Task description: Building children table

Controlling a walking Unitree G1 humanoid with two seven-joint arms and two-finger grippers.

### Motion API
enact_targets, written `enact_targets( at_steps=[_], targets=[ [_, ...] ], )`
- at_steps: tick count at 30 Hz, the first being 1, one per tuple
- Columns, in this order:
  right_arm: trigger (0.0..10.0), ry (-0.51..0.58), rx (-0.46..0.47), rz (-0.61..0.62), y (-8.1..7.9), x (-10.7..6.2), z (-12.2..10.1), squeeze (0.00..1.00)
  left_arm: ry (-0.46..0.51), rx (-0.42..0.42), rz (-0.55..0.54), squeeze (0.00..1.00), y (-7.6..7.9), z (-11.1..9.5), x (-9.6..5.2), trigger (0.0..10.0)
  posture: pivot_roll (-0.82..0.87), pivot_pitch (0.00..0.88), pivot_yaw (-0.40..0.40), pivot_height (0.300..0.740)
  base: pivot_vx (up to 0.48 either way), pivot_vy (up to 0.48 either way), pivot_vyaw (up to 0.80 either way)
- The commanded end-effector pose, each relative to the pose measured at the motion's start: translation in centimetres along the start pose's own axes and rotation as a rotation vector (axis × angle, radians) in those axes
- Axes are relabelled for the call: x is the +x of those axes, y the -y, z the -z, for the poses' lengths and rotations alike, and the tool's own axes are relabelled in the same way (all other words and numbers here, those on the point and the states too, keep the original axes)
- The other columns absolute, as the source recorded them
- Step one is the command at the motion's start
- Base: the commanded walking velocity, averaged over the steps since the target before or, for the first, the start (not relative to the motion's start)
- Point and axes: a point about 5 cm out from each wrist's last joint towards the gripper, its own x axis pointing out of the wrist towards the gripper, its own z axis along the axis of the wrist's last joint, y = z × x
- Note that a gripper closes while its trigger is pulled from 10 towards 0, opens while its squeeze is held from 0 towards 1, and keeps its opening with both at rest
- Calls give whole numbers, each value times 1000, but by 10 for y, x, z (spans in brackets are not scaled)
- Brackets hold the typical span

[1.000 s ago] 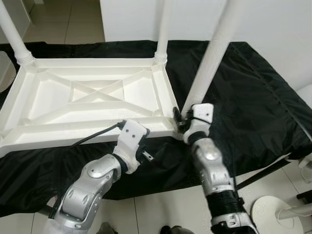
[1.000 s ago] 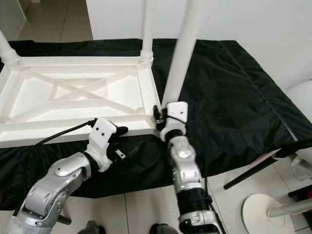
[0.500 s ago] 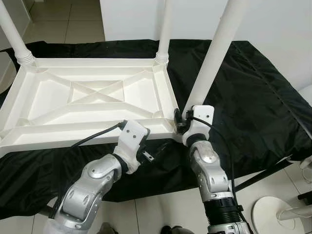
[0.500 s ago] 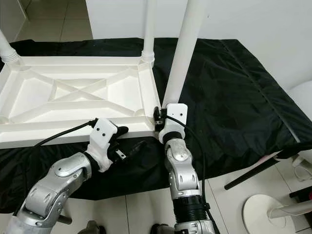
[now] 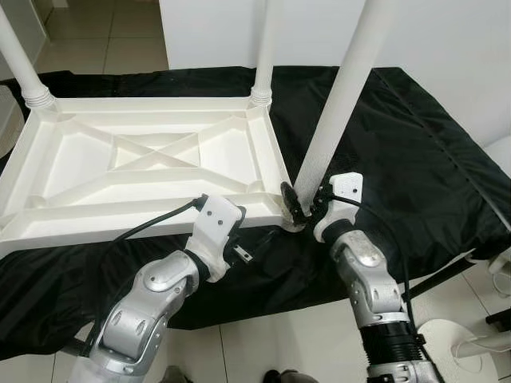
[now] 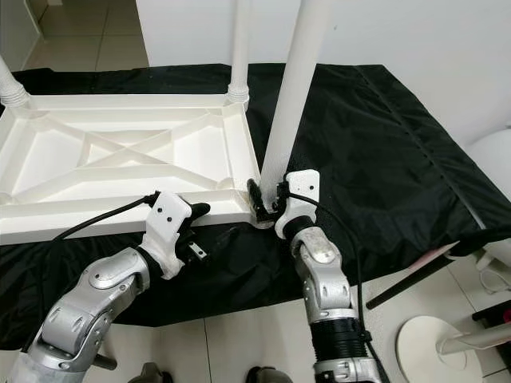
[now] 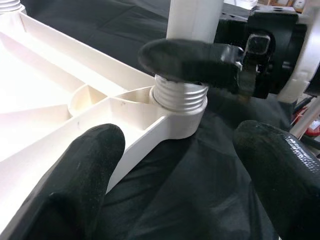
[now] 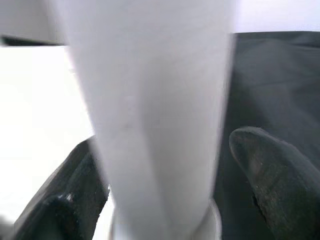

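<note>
My right pincer (image 5: 297, 209) is open around the leg (image 5: 339, 104) at its base, threaded into the upturned table's (image 5: 152, 159) near corner socket (image 7: 181, 119), my left pincer (image 5: 239, 254) open beside; I should turn it upright to avoid cross-threading.

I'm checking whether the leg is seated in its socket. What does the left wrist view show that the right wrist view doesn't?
Left wrist view: the ribbed threaded collar at the leg's base, sitting in the corner socket of the upturned white tabletop, threads still exposed; the left gripper is open just short of it. Right wrist view: a blurred close-up of the shaft between the right gripper's fingers. Both show the white leg and the black cloth.
</note>
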Motion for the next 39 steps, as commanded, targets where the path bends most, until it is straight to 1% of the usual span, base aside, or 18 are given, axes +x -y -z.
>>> enact_targets(
  at_steps=[1,2,4,7,11,13,14,17,18,27,28,31,32,34,35,36,38,39],
  targets=[
    [10000,2,-43,-104,2,4,-3,0,-2,0,-4,0,1,2,1,10000,-23,88,-34,740,0,0,0],
    [10000,2,-43,-104,2,4,-3,0,-2,0,-4,0,1,2,1,10000,-23,88,-34,740,0,0,0],
    [10000,-14,-82,-185,7,7,-4,0,-2,5,4,0,3,3,1,10000,-24,90,-36,740,0,0,0],
    [10000,-16,-90,-212,9,9,-4,0,-2,7,6,0,3,3,2,10000,-24,91,-37,740,0,0,0],
    [10000,-45,-118,-299,15,14,-2,0,8,10,4,0,3,1,4,10000,-15,92,-41,740,0,0,0],
    [10000,-65,-156,-340,18,17,0,0,12,10,-1,0,4,0,4,10000,-15,92,-41,740,0,0,0],
    [4196,-78,-149,-354,18,17,2,0,14,9,-5,0,4,0,3,10000,-9,94,-45,740,0,0,0],
    [4196,-81,-148,-363,19,17,3,0,14,9,-9,0,4,0,3,10000,-5,94,-46,740,0,0,0],
    [0,-85,-135,-371,19,17,4,0,14,8,-14,0,4,0,2,10000,-3,96,-49,740,0,0,0],
    [0,-88,-114,-389,19,18,11,0,23,6,-33,0,2,-1,3,10000,-2,100,-55,740,0,0,0],
    [9137,-92,-113,-384,19,18,11,0,24,5,-33,0,2,-1,3,10000,-2,100,-55,740,0,0,0],
    [9137,-92,-112,-381,20,18,12,0,25,5,-33,0,2,-1,3,10000,-5,101,-51,740,0,0,0],
    [10000,-98,-102,-354,22,18,12,0,24,7,-33,0,2,-1,2,10000,-6,104,-50,740,0,0,0],
    [10000,-103,-95,-334,23,19,12,0,24,8,-33,0,1,-1,2,10000,-6,104,-51,740,0,0,0],
    [10000,-117,-113,-277,25,20,13,0,21,8,-33,0,1,-1,2,10000,-7,105,-50,740,0,0,0],
    [10000,-117,-113,-277,25,20,13,0,21,8,-33,0,1,-1,2,10000,-7,105,-50,740,0,0,0],
    [10000,-129,-109,-232,26,21,14,0,22,7,-33,0,1,-1,2,10000,-7,105,-50,740,0,0,0],
    [10000,-126,-100,-175,25,23,14,0,22,6,-33,0,1,-1,2,10000,-8,107,-52,740,0,0,0]
  ],
)
